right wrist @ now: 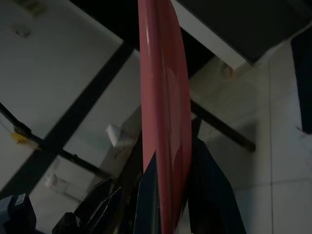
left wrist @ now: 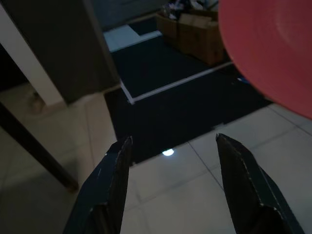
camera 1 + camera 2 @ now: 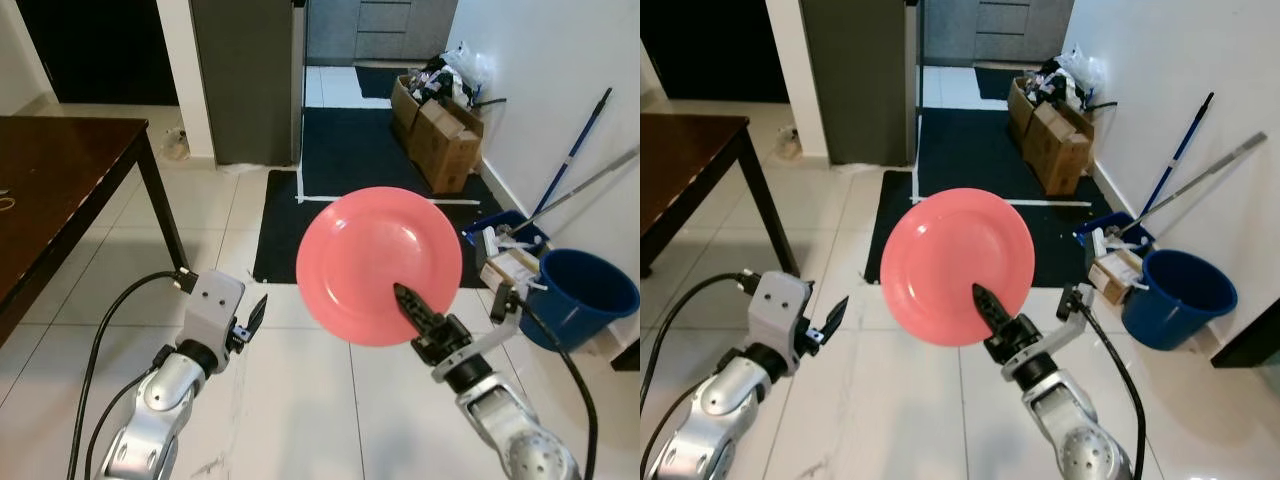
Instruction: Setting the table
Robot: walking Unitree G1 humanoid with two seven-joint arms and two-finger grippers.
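Note:
A pink round plate (image 3: 380,262) is held upright in front of me, above the tiled floor, its face toward the camera. My right gripper (image 3: 412,312) is shut on the plate's lower rim, one black finger lying across its front. In the right wrist view the plate (image 1: 163,122) runs edge-on between the two fingers. My left gripper (image 3: 256,313) hangs to the left of the plate, open and empty; the left wrist view looks between its two spread fingers (image 2: 114,175) at the floor, with the plate's rim (image 2: 273,48) at one corner. The dark wooden table (image 3: 50,170) stands at the far left.
A dark mat (image 3: 370,170) with white tape lines lies ahead on the pale tiles. Cardboard boxes (image 3: 440,130) of clutter line the right wall. A blue bucket (image 3: 580,295), a mop and broom handles (image 3: 575,150) stand at the right. A grey cabinet (image 3: 245,80) stands ahead.

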